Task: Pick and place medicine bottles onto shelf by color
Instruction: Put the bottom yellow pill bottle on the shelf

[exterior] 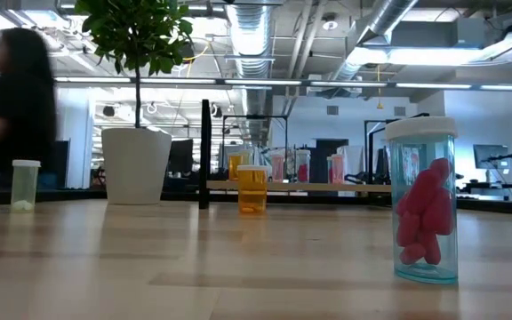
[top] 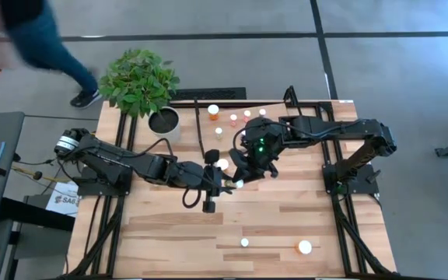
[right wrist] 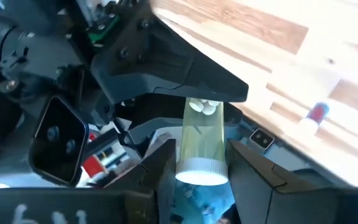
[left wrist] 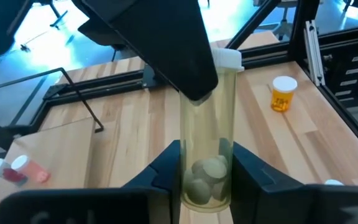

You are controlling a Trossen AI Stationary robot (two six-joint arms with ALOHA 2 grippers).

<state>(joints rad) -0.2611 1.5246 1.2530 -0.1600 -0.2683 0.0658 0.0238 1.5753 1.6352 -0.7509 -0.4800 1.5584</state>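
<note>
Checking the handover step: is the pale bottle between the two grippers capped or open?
Capped. The pale bottle wears its white cap, pills at the other end; left gripper and right gripper both clamp it.

Little text can be read. On a white sheet (top: 63,200) lying on the floor at 9 o'clock of the table, the letters "SA" are seen. Print on the orange bottle's label (left wrist: 283,99) cannot be made out.
</note>
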